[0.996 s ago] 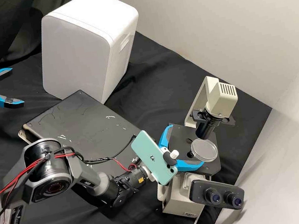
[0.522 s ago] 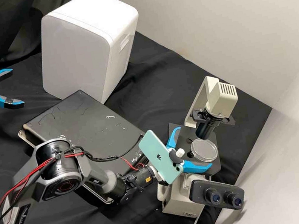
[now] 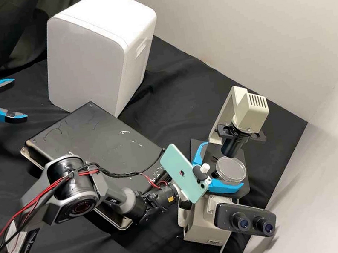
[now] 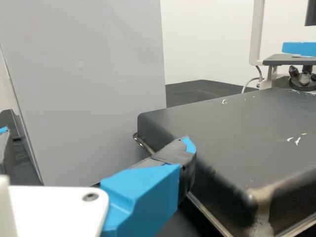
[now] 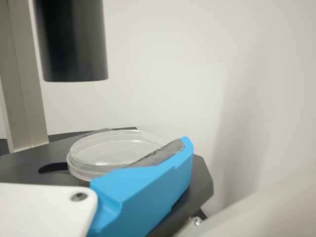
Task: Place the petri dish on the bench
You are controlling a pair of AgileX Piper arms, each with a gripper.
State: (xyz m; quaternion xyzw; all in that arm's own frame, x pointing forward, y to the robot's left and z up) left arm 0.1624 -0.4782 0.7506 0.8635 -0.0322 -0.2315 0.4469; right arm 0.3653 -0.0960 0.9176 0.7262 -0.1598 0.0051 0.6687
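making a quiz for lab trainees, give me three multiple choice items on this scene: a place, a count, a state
1. Where is the petri dish? A on the microscope stage B on the bench C held in the air
2. How many eyepieces does the microscope have? A one B two C three
3. The right gripper is: A open B shut on the dish C shut, empty
1 A, it lies flat on the stage; 2 B, a pair in front; 3 A, fingers spread apart at the dish.
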